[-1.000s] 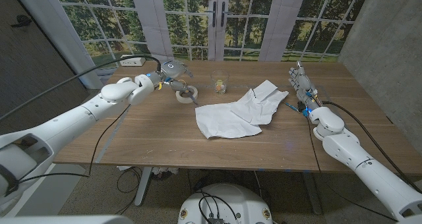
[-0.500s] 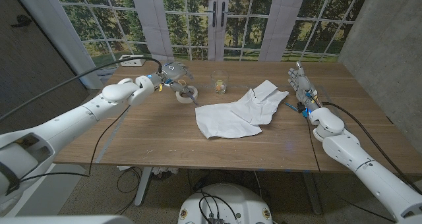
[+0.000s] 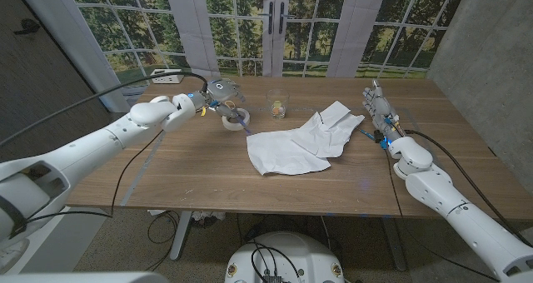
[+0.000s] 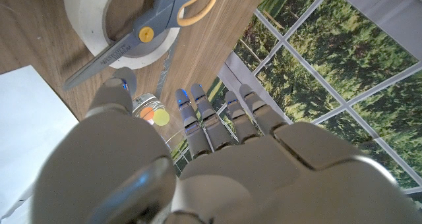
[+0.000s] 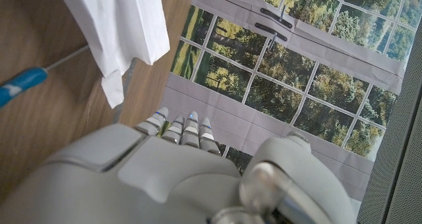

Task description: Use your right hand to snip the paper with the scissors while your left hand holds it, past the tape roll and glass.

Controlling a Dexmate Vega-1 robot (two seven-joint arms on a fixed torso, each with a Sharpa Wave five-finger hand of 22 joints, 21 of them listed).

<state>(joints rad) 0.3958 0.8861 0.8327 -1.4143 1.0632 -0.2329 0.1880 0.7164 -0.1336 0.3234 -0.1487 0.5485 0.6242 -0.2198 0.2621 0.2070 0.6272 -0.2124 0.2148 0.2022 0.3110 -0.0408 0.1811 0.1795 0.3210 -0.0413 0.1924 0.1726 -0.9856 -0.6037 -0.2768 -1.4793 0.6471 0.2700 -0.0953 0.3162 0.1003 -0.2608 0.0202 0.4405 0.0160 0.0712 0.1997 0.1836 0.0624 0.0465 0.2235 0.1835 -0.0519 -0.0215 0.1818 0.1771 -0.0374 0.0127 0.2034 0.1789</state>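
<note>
Head view, near to far: paper (image 3: pixel 293 146) mid-table, thin, limp, best pinned at an edge; right hand (image 3: pixel 381 110) beside it, fingers straight, empty; scissors (image 4: pixel 135 34) atop tape roll (image 3: pixel 236 118), stiff, taken by the handles; left hand (image 3: pixel 220 92) above, spread, empty; glass (image 3: pixel 278 105) beyond.

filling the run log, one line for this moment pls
left hand open over scissors on tape roll | right hand open, idle | paper uncut

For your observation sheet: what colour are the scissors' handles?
The scissors have grey handles with orange inner loops, clearest in the left wrist view.
</note>
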